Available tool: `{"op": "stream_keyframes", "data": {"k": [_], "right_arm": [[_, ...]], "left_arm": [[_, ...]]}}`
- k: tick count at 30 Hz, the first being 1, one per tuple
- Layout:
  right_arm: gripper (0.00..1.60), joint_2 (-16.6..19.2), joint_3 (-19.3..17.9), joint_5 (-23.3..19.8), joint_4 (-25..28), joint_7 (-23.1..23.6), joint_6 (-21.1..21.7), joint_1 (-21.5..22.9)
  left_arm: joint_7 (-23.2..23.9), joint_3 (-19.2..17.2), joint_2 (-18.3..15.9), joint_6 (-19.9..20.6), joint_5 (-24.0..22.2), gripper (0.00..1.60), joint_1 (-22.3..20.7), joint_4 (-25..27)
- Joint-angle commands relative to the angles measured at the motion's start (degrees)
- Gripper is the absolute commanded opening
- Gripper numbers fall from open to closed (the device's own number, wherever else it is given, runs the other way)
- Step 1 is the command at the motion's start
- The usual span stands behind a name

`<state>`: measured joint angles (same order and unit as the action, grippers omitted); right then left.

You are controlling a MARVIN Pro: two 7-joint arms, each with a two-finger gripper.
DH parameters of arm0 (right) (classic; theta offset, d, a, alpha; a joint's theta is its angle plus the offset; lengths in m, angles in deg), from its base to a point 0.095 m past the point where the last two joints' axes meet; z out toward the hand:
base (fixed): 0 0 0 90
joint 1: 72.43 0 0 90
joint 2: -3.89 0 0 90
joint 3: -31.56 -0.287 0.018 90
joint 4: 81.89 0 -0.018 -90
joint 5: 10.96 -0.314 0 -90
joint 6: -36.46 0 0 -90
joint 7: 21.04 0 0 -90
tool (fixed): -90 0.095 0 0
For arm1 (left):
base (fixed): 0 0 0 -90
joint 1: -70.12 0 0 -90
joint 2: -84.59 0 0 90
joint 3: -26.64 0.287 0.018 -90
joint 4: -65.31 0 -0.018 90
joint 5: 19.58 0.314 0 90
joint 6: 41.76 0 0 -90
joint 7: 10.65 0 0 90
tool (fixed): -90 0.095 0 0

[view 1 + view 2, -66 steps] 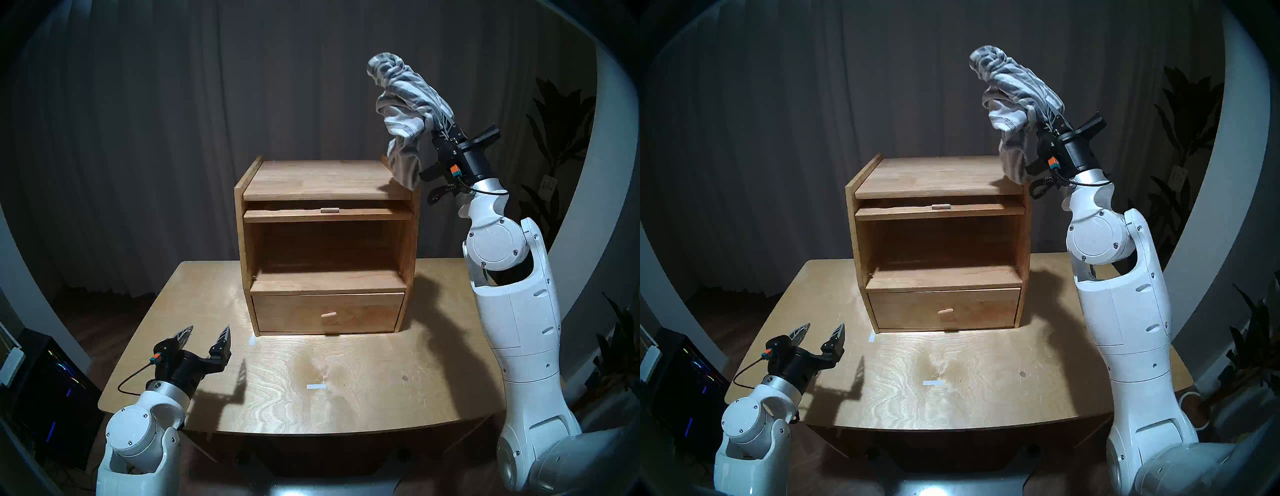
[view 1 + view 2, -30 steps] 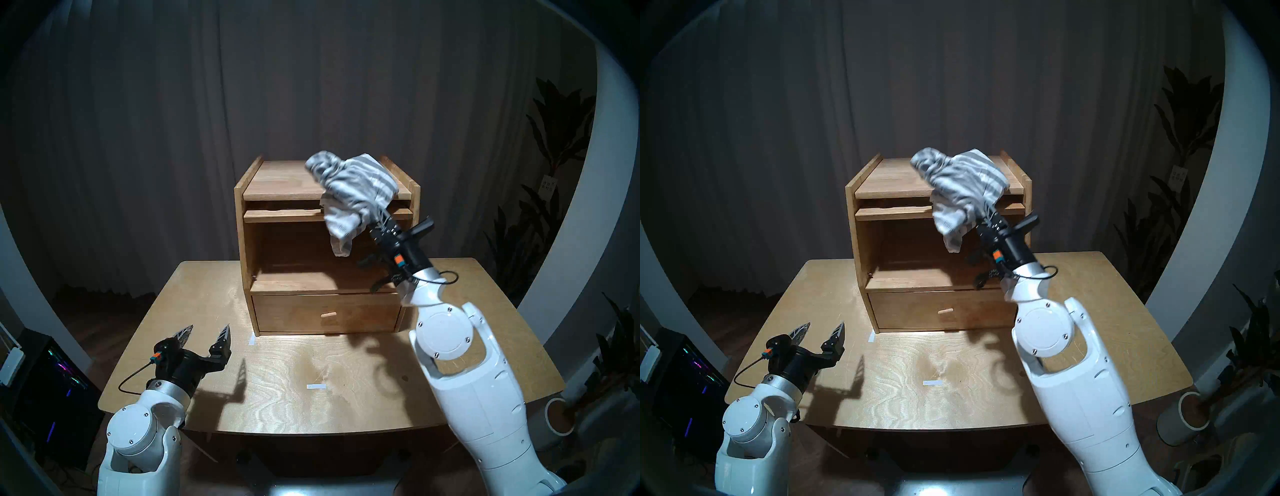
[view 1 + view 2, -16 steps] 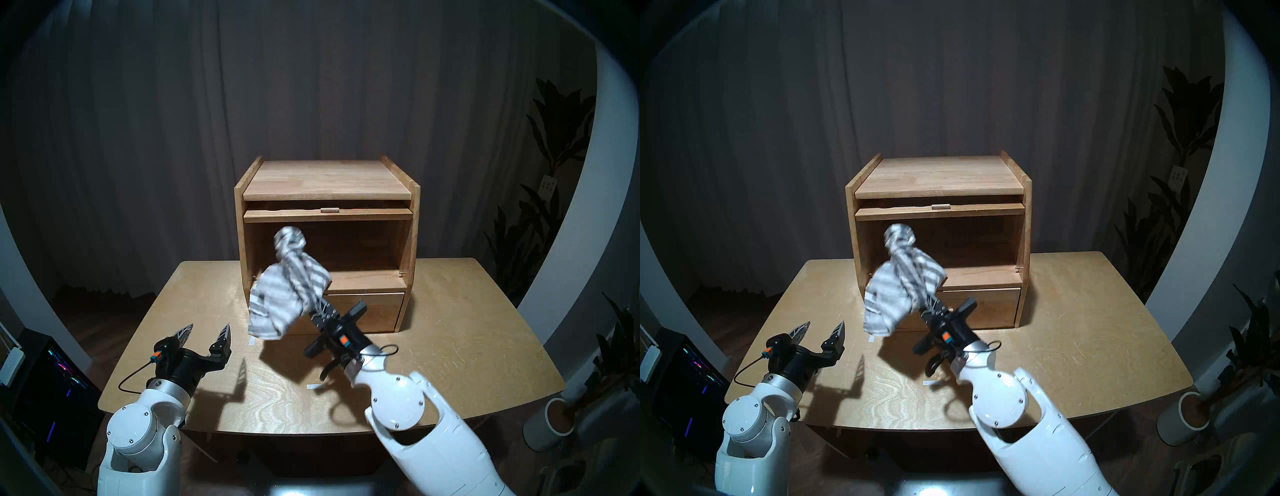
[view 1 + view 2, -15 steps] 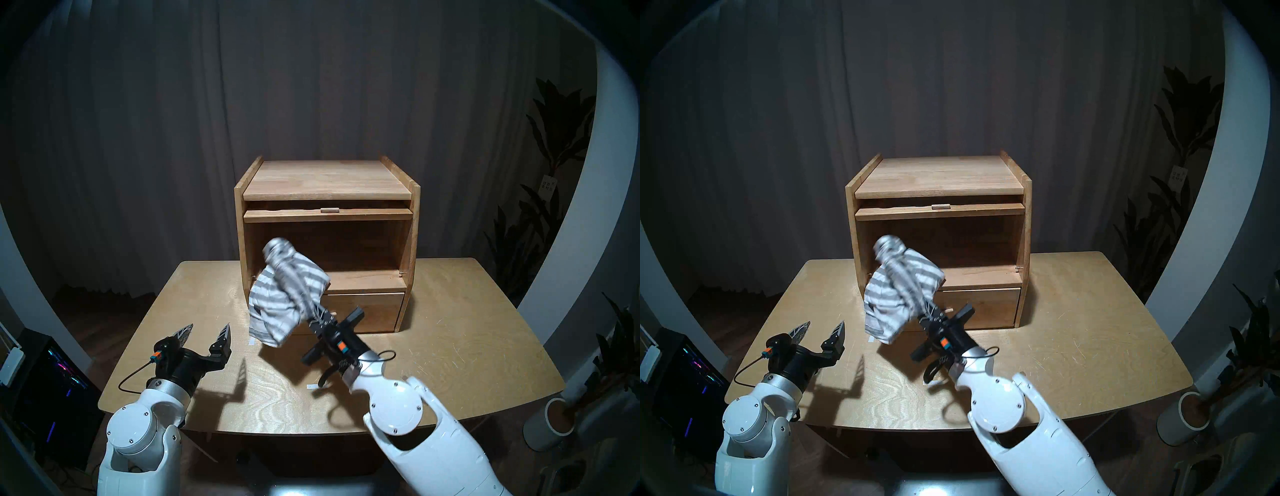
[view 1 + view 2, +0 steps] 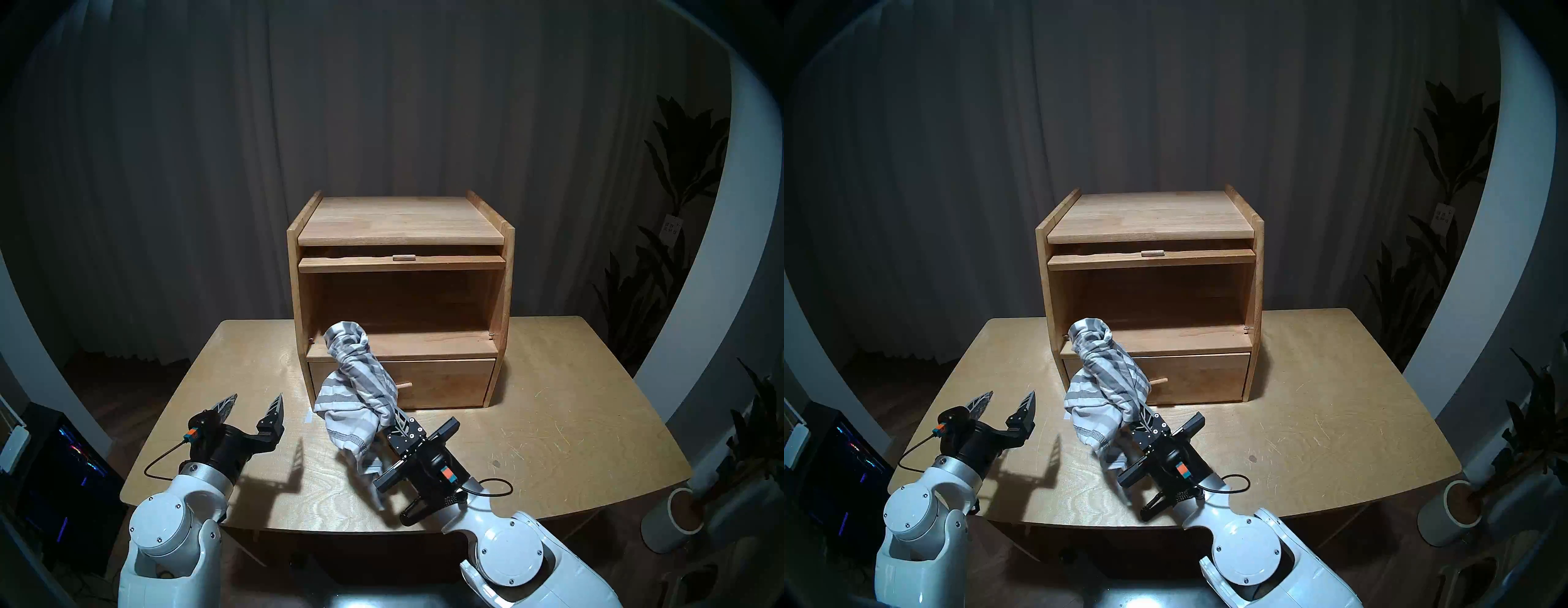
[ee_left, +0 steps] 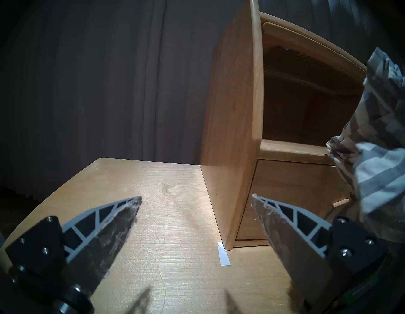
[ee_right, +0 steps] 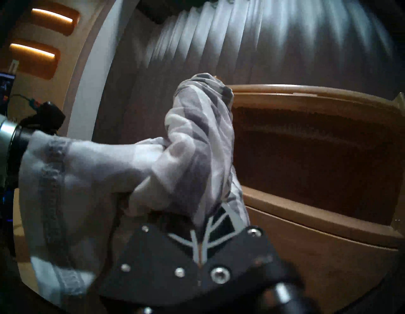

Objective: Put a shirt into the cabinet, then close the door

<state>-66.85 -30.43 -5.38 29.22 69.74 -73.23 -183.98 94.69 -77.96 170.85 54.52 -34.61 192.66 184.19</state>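
Hovering over the left side of the pale plywood table (image 5: 551,407), the left gripper (image 5: 251,408) has its two ribbed black fingers spread wide with nothing between them, aimed roughly at the cabinet's near left corner. Next along, the soft shirt with broad grey and white stripes (image 5: 356,390) stands bunched in front of the boxy light-wood cabinet (image 5: 401,220), its upper end about level with the compartment floor in the head views and its lower folds hanging over the table; none of it appears to be inside yet. The right gripper (image 5: 392,418) is clamped on that cloth, jaws pressed together with fabric draped over them. Behind, the large compartment stands open and looks empty, while the plain drawer front with its peg handle (image 5: 445,382) below is shut. The door, a wide wooden panel with a small peg (image 5: 403,263), lies flat, tucked in under the cabinet's top. As I judge it, only the pickup is done: placing the shirt inside, letting go, and bringing the door down all remain.
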Motion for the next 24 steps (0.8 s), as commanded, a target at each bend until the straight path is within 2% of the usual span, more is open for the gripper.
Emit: {"op": "stream_keyframes", "data": {"k": [1, 6, 12, 14, 19, 20, 21, 22, 24], "right_arm": [[0.00, 3.5, -4.3, -3.7, 6.6, -2.6, -6.7, -5.1], [0.00, 6.3, -9.9, -6.9, 9.6, -3.6, -10.9, -6.2], [0.00, 7.3, -15.4, -12.6, 9.2, -3.1, -14.8, -1.3], [0.00, 7.4, -16.7, -15.0, 9.7, -2.8, -13.5, 0.9], [0.00, 5.7, -17.9, -20.9, 11.2, -2.4, -5.9, 3.7], [0.00, 5.4, -17.6, -22.2, 10.8, -2.6, -4.3, 5.2], [0.00, 5.6, -17.4, -22.9, 11.0, -1.9, -4.7, 4.5], [0.00, 5.6, -16.9, -23.2, 10.7, -1.7, -2.5, 6.2], [0.00, 4.7, -15.2, -24.7, 10.7, -1.5, -0.8, 6.7]], "left_arm": [[0.2, 0.0, -0.1, -0.3, 0.1, 1.60, 0.1, 1.9], [0.3, -0.1, 0.0, -0.2, 0.2, 1.60, 0.3, 2.2], [0.4, -0.1, 0.1, -0.1, 0.3, 1.60, 0.5, 2.5], [0.5, -0.2, 0.1, -0.1, 0.3, 1.60, 0.6, 2.6], [0.5, -0.2, 0.1, -0.1, 0.3, 1.60, 0.6, 2.6], [0.6, -0.2, 0.1, -0.1, 0.3, 1.60, 0.6, 2.6], [0.6, -0.2, 0.1, -0.1, 0.3, 1.60, 0.6, 2.5], [0.6, -0.2, 0.1, -0.1, 0.3, 1.60, 0.6, 2.5], [0.6, -0.2, 0.1, -0.2, 0.4, 1.60, 0.5, 2.4]]}}
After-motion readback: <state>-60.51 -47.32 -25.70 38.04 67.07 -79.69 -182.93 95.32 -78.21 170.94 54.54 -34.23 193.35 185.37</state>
